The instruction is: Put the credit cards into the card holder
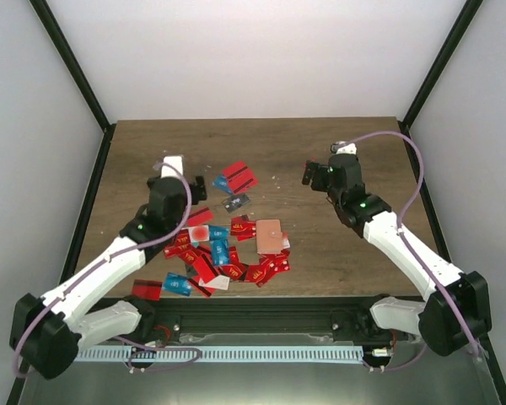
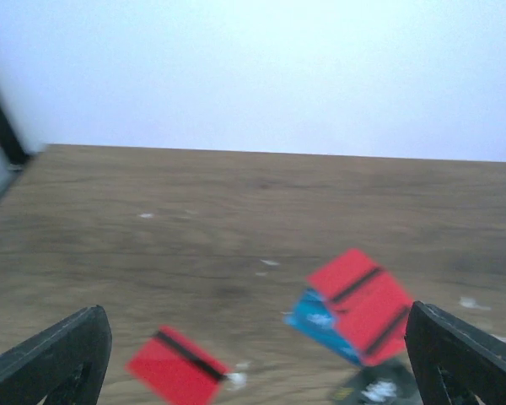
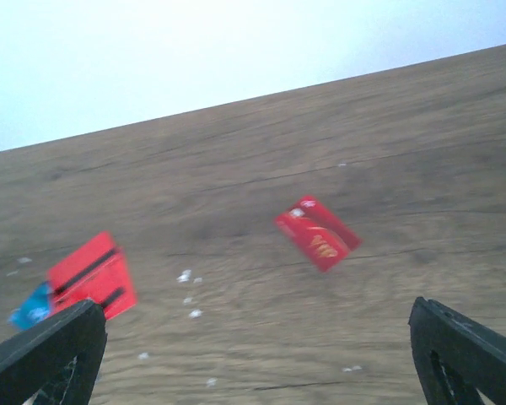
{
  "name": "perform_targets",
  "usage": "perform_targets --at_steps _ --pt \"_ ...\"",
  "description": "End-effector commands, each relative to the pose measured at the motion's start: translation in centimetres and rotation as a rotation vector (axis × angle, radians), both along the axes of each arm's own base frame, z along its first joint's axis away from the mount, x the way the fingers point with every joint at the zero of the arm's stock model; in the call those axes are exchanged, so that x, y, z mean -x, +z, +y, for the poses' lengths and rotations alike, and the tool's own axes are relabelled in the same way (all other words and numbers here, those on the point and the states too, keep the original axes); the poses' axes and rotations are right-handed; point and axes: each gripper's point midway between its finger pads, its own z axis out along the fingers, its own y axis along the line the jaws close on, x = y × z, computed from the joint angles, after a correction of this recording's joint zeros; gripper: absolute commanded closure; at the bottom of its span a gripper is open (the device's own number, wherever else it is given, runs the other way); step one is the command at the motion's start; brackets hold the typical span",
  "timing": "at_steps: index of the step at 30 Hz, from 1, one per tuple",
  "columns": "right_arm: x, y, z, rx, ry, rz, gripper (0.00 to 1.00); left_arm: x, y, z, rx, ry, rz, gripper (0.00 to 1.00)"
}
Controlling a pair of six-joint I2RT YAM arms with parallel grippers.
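The credit cards lie in a loose pile (image 1: 219,253) at the table's front middle, mostly red, some blue. A red pair over a blue one (image 1: 238,178) and a dark grey card (image 1: 236,202) lie apart, farther back. The tan card holder (image 1: 270,235) lies flat at the pile's right edge. My left gripper (image 1: 199,187) is open and empty, left of the red pair; its view shows a red striped card (image 2: 177,367), the red pair (image 2: 360,304) and the grey card (image 2: 375,390). My right gripper (image 1: 310,174) is open and empty, right of them; its view shows a red gold-printed card (image 3: 317,233) and the red pair (image 3: 93,274).
The wooden table (image 1: 363,245) has white walls on three sides and black frame posts at the back corners. Small white specks (image 3: 188,295) dot the wood between the grippers. A black rail with a white cable strip (image 1: 253,353) runs along the near edge.
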Motion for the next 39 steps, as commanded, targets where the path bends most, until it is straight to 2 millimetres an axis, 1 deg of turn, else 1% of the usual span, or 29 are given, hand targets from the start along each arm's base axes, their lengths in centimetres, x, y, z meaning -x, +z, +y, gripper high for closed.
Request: perform_targets --at_steps 1,2,3,5,6,8,11,12,14,16,17,18,19,22,24,25,26,27,28,29,30,31,33,34,35,36,37,38,39 --pt "-0.4 0.5 -4.7 0.134 -0.173 -0.131 0.0 1.7 1.1 6.9 -0.148 0.256 -0.225 0.01" --pt "-0.2 -0.2 -5.5 0.156 -0.201 -0.154 0.0 2.2 0.8 8.0 -0.146 0.283 -0.253 0.0" --pt "0.1 -1.2 -6.3 0.179 -0.219 -0.18 0.0 2.6 0.3 8.7 -0.153 0.276 -0.272 0.0" --pt "0.8 -2.2 -7.4 0.217 -0.225 -0.251 0.0 2.9 -0.8 9.6 -0.154 0.244 -0.301 0.0" --pt "1.0 -2.6 -7.9 0.219 -0.228 -0.277 0.0 2.9 -1.4 10.6 -0.146 0.257 -0.307 0.0" --pt "1.2 -4.1 -8.9 0.218 -0.227 -0.287 0.0 2.6 -2.8 11.7 -0.131 0.27 -0.291 0.0" --pt "1.1 -6.4 -9.3 0.222 -0.203 -0.281 0.0 1.9 -5.2 13.2 -0.147 0.305 -0.255 0.0" --pt "1.1 -7.1 -9.4 0.227 -0.199 -0.279 0.0 1.6 -6.3 13.7 -0.152 0.315 -0.235 0.0" --pt "1.0 -8.1 -9.5 0.257 -0.182 -0.292 0.0 1.2 -8.2 14.4 -0.153 0.322 -0.205 0.0" --pt "1.0 -8.9 -9.7 0.297 -0.177 -0.304 0.0 1.3 -9.6 14.9 -0.136 0.314 -0.219 0.0" --pt "1.1 -9.1 -10.0 0.305 -0.182 -0.32 0.0 1.2 -9.9 15.2 -0.127 0.317 -0.23 0.0" --pt "1.2 -8.9 -10.1 0.306 -0.177 -0.356 0.0 0.6 -10.0 15.3 -0.131 0.308 -0.226 0.0" --pt "1.1 -8.8 -10.0 0.315 -0.162 -0.369 0.0 0.1 -10.2 14.7 -0.142 0.268 -0.213 0.0" --pt "1.0 -7.4 -9.5 0.295 -0.093 -0.479 0.0 -0.6 -9.2 14.6 -0.137 0.234 -0.292 0.0" --pt "0.4 -7.9 -9.5 0.296 -0.067 -0.483 0.0 -1.5 -9.2 14.6 -0.13 0.212 -0.299 0.0" --pt "0.3 -7.9 -9.9 0.289 -0.08 -0.501 0.0 -2.0 -9.5 14.4 -0.125 0.181 -0.302 0.0" --pt "0.2 -8.1 -10.4 0.279 -0.094 -0.492 0.0 -2.3 -10.1 14.8 -0.108 0.179 -0.305 0.0" --pt "-0.1 -8.7 -10.6 0.256 -0.073 -0.46 0.0 -2.6 -11.0 15.1 -0.089 0.171 -0.3 0.01" --pt "-0.2 -9.0 -10.5 0.236 -0.039 -0.456 0.0 -2.9 -11.0 15.3 -0.085 0.163 -0.334 0.03" --pt "-0.2 -9.4 -10.7 0.22 -0.029 -0.468 0.0 -3.0 -11.4 15.2 -0.078 0.15 -0.309 0.03" --pt "-0.3 -9.2 -10.9 0.218 -0.035 -0.486 0.0 -3.4 -12.0 15.3 -0.078 0.152 -0.248 0.04" --pt "-0.4 -9.7 -10.8 0.221 -0.019 -0.443 0.0 -3.8 -12.4 15.4 -0.079 0.155 -0.24 0.05" --pt "-0.2 -9.3 -10.5 0.22 -0.009 -0.482 0.0 -4.0 -11.6 15.3 -0.085 0.155 -0.264 0.01" --pt "-0.3 -9.5 -10.6 0.219 -0.014 -0.459 0.0 -4.2 -12.4 15.4 -0.088 0.16 -0.221 0.0" --pt "-0.5 -9.8 -10.8 0.214 -0.019 -0.436 0.0 -4.2 -12.4 15.3 -0.091 0.158 -0.227 0.0" --pt "-0.4 -9.5 -10.8 0.213 -0.024 -0.46 0.0 -4.1 -12.0 15.1 -0.092 0.143 -0.249 0.0" --pt "-0.3 -9.5 -10.9 0.215 -0.028 -0.462 0.0 -4.2 -12.4 14.7 -0.095 0.124 -0.23 0.0" --pt "-0.5 -9.8 -10.8 0.213 -0.022 -0.438 0.0 -4.4 -12.4 14.6 -0.096 0.117 -0.225 0.0" --pt "-0.6 -9.6 -10.8 0.212 -0.021 -0.448 0.0 -4.4 -12.2 14.6 -0.096 0.117 -0.233 0.0"
